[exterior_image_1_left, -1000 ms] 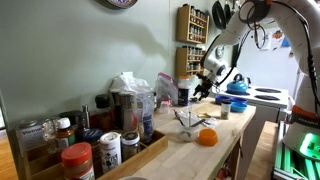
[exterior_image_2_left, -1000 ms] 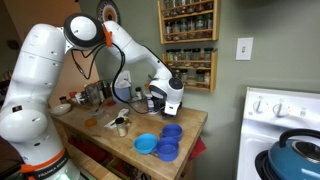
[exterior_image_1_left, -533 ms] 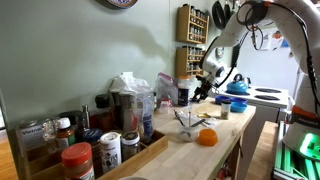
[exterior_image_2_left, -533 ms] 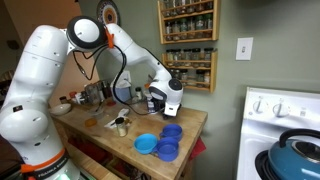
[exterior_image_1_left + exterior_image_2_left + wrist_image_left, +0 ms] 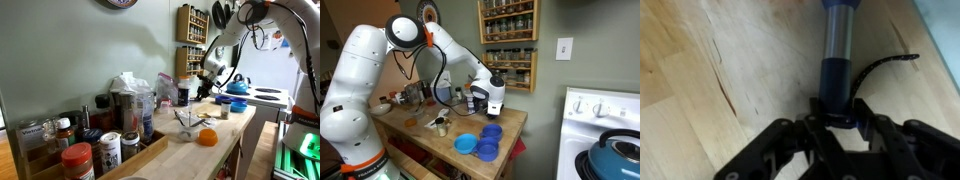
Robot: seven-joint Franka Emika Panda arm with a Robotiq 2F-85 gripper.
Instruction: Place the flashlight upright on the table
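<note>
In the wrist view the flashlight (image 5: pixel 837 45) lies flat on the pale wooden table (image 5: pixel 700 90). It has a dark blue body, a silver-blue section farther out, and a black wrist strap (image 5: pixel 885 66) curling to its right. My gripper (image 5: pixel 838 112) is shut on the near dark end of the flashlight, one black finger on each side. In both exterior views the gripper (image 5: pixel 207 88) (image 5: pixel 478 103) hangs low over the table's far end; the flashlight itself is too small to make out there.
Blue bowls (image 5: pixel 485 140) are side by side near the table's front edge. A cup (image 5: pixel 440 125) stands nearby, and a small orange (image 5: pixel 206 137) bowl or lid lies on the wood. Jars and bottles (image 5: pixel 80 150) crowd one end. A spice rack (image 5: pixel 508 45) hangs on the wall. A stove with a blue kettle (image 5: pixel 616 150) stands beside the table.
The jaws have closed onto the flashlight's end. The arm has barely shifted in the exterior views.
</note>
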